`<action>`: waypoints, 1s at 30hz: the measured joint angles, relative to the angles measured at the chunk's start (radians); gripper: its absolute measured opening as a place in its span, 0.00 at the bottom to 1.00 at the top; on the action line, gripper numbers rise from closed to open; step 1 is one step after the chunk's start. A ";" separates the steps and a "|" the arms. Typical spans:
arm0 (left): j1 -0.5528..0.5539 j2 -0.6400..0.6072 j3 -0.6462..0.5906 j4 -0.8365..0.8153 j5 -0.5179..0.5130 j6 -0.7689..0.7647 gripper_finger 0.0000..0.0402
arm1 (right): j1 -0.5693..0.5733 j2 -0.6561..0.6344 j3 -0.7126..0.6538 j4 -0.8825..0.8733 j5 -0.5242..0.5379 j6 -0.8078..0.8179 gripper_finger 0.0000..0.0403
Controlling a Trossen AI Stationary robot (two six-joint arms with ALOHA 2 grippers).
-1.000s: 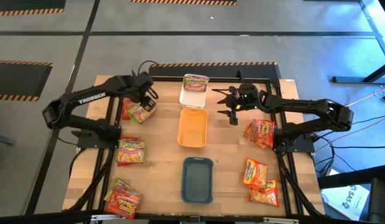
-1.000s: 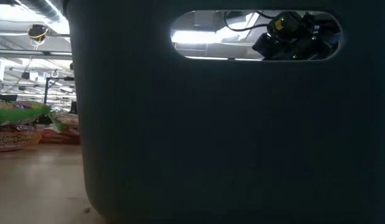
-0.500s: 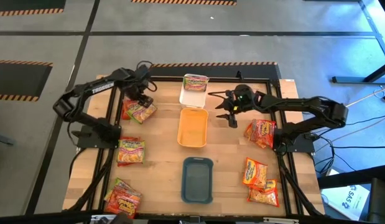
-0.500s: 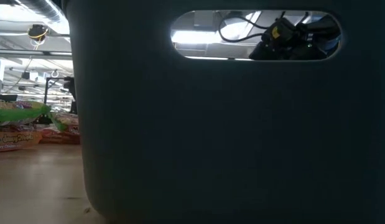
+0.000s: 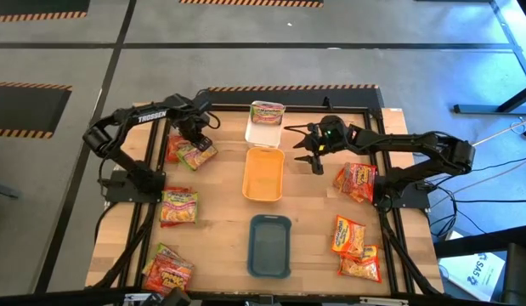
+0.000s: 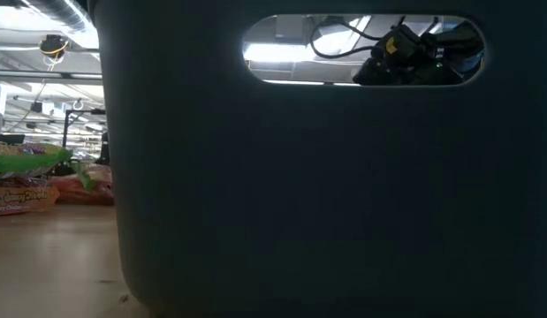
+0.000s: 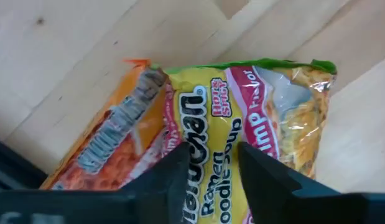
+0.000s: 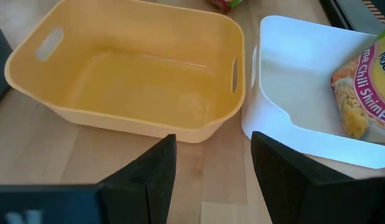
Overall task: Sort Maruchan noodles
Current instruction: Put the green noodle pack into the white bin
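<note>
Maruchan packets lie flat in groups: a green-pink one over an orange one point(image 5: 190, 153) at the far left, one at mid left point(image 5: 178, 206), a pile at the near left point(image 5: 167, 270), a red one point(image 5: 356, 180) and orange ones point(image 5: 352, 246) on the right. Another green-pink packet point(image 5: 267, 110) leans on the white tray's far rim. My left gripper point(image 5: 200, 136) hangs over the far-left pair, pointing down, fingers slightly apart over the green-pink packet point(image 7: 242, 112). My right gripper point(image 5: 312, 155) is open beside the orange tray point(image 8: 130, 81). My left gripper comes from above at the printed face of the green-pink packet point(image 7: 211, 134), which lies flat on the orange packet point(image 7: 111, 155) and the table. Its fingers point(image 7: 173, 180) stand very close over it; whether they touch it cannot be told.
Three trays stand in a row down the table's middle: white point(image 5: 263, 134), orange point(image 5: 263, 174), teal point(image 5: 270, 246). The teal tray's wall point(image 6: 300, 177) fills the low view; the right arm point(image 6: 414, 53) shows through its handle slot. A black frame borders the table.
My left arm has swung its elbow toward the far edge, and its gripper has settled closer over the far-left packets. In the low view those packets have shifted a little, one edge now raised. My right gripper has barely moved.
</note>
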 joint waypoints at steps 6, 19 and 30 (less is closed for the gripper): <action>-0.040 0.000 -0.001 0.035 0.008 0.018 0.08 | 0.000 0.000 0.000 0.001 0.001 0.000 0.47; -0.187 -0.037 -0.001 0.083 -0.101 0.052 0.00 | -0.001 0.000 0.000 0.029 0.012 0.006 0.47; -0.377 -0.184 0.000 0.139 -0.232 0.038 0.00 | 0.000 0.001 0.000 0.243 0.000 0.210 0.48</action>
